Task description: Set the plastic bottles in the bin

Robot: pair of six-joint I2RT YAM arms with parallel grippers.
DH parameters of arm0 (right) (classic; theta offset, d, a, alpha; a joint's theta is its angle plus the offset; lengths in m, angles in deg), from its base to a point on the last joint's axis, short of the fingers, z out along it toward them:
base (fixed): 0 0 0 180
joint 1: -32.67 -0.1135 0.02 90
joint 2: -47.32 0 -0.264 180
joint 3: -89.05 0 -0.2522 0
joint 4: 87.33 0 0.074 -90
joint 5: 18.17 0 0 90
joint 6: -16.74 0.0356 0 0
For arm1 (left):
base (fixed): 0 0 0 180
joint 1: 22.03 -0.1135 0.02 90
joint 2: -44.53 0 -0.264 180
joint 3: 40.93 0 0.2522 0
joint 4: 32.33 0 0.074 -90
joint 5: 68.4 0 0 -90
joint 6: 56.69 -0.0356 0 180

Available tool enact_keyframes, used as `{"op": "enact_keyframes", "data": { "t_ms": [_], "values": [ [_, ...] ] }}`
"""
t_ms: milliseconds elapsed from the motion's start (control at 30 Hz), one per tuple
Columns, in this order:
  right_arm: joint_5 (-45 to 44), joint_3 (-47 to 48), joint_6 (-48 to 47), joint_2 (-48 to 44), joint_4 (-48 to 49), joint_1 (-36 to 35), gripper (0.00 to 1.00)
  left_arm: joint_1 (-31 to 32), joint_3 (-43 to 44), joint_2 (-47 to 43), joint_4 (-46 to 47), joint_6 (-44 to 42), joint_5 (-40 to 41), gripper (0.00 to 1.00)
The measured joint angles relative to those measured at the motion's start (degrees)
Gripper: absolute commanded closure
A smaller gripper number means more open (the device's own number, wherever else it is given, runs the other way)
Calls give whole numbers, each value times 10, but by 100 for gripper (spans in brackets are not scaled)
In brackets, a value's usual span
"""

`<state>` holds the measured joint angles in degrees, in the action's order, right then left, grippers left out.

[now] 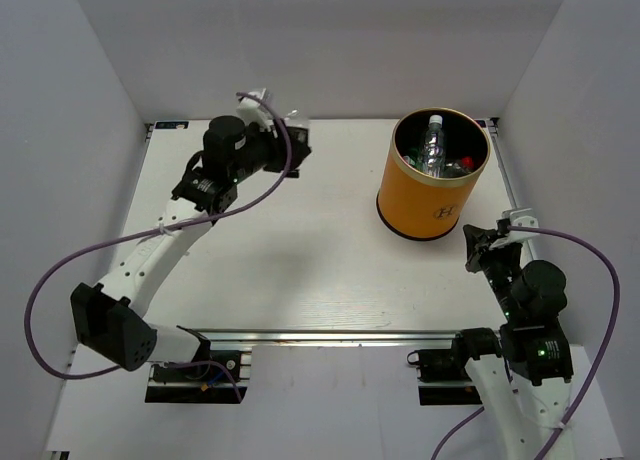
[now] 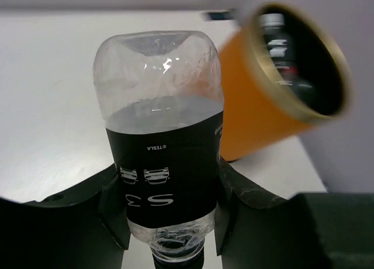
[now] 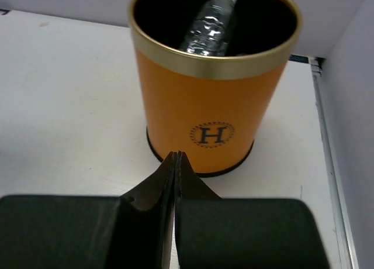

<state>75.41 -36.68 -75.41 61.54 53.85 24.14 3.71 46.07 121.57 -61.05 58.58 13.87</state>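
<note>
A clear plastic bottle with a black label is sitting clamped, base pointing away from the wrist, in the left end effector at the far left of the table, well apart from the orange bin, which is holding several bottles. The right end effector is resting closed and empty just in front of the bin. The bottle's thin, crinkled wall risks slipping in the grip, or its base clipping the gold rim on the way across.

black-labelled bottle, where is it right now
The black-labelled bottle is clamped in the left gripper, at the far side and left of centre in the top view, with the orange bin to its right.
</note>
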Motion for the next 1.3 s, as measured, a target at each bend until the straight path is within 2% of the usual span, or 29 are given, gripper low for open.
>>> {"op": "enact_keyframes", "data": {
  "t_ms": [167, 367, 700, 833, 900, 933, 1000, 1033, 1067, 1100, 1133, 1300],
  "values": [
    [-52, -30, 3, -9, 17, 21, 100, 55, 80, 50, 112, -59, -166, 100],
    [-100, -61, 3, -26, 43, 32, 100, 105, 173, 162, 184, -88, -263, 100],
    [-123, -67, 3, -27, 56, 41, 100, 166, 453, 406, 213, -102, -257, 100],
    [-115, -67, 3, -29, 56, 41, 100, 175, 515, 478, 217, -96, -232, 99],
    [-108, -67, 3, -31, 56, 41, 100, 175, 539, 511, 221, -91, -215, 95],
    [-105, -67, 3, -33, 56, 41, 100, 176, 551, 527, 227, -87, -205, 91],
    [-101, -67, 3, -37, 56, 41, 100, 177, 566, 553, 233, -81, -184, 67],
    [-98, -67, 3, -38, 56, 40, 100, 177, 574, 567, 236, -78, -174, 50],
    [-97, -67, 3, -39, 55, 40, 100, 177, 581, 578, 236, -74, -165, 18],
    [-96, -67, 3, -40, 55, 40, 100, 178, 585, 588, 236, -76, -154, 7],
    [-95, -67, 3, -41, 56, 40, 100, 179, 588, 596, 234, -73, -144, 0],
    [-90, -67, 3, -41, 55, 39, 97, 186, 589, 600, 240, -68, -107, 0]
  ]
}}
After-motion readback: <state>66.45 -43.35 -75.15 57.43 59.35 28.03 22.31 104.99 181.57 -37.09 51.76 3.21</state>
